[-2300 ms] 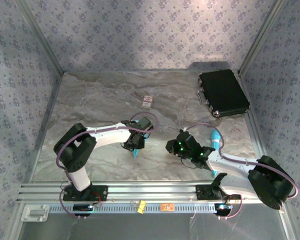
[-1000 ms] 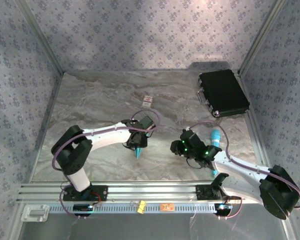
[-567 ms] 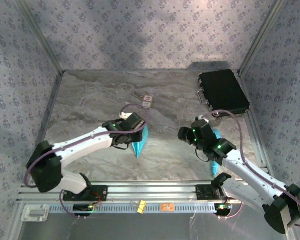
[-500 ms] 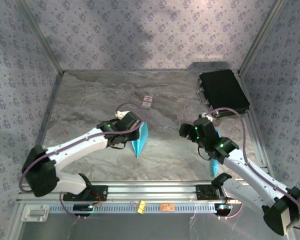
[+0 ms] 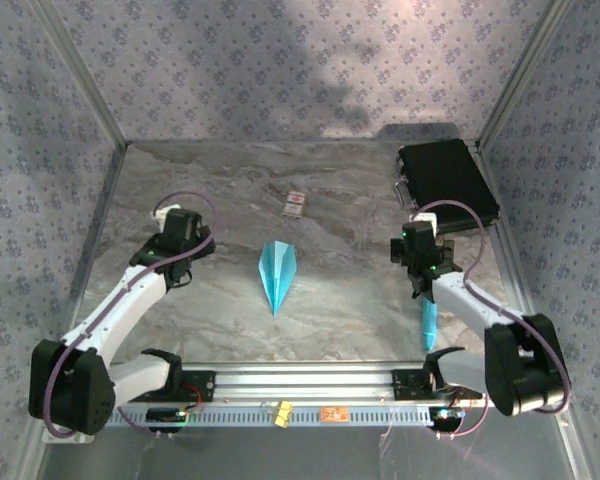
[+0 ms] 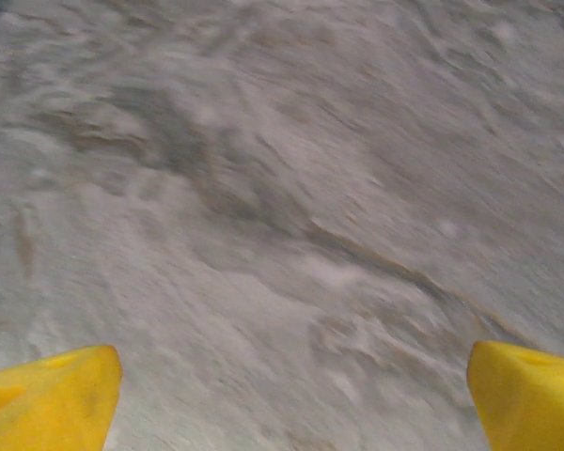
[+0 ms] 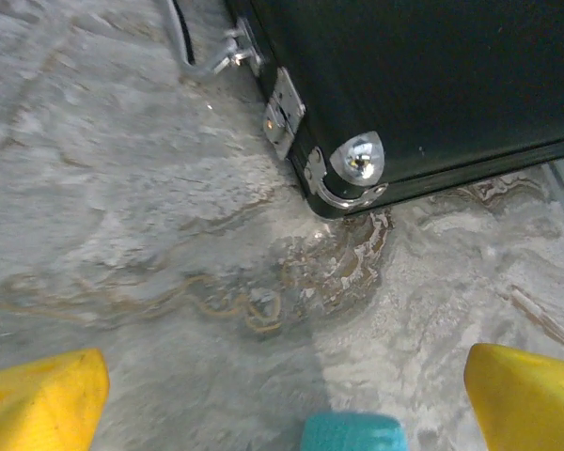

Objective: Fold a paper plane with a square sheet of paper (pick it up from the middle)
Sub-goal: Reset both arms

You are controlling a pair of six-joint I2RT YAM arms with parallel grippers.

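Note:
The paper plane, a narrow light-blue dart with creased wings, lies flat in the middle of the table with its sharp point toward the near edge. Nothing touches it. My left gripper is well off to the plane's left. In the left wrist view it is open, with its yellow fingertips wide apart over bare marble. My right gripper is far to the plane's right, near the black case. It is open, yellow fingertips spread, nothing held.
A black case with metal corners sits at the back right, just ahead of my right gripper. A slim cyan stick lies beside the right forearm. A small white card lies behind the plane. Patterned walls enclose the table.
The left gripper let go of the plane and swung away to the left. The right arm pulled back right toward the black case. The plane now lies free on the table.

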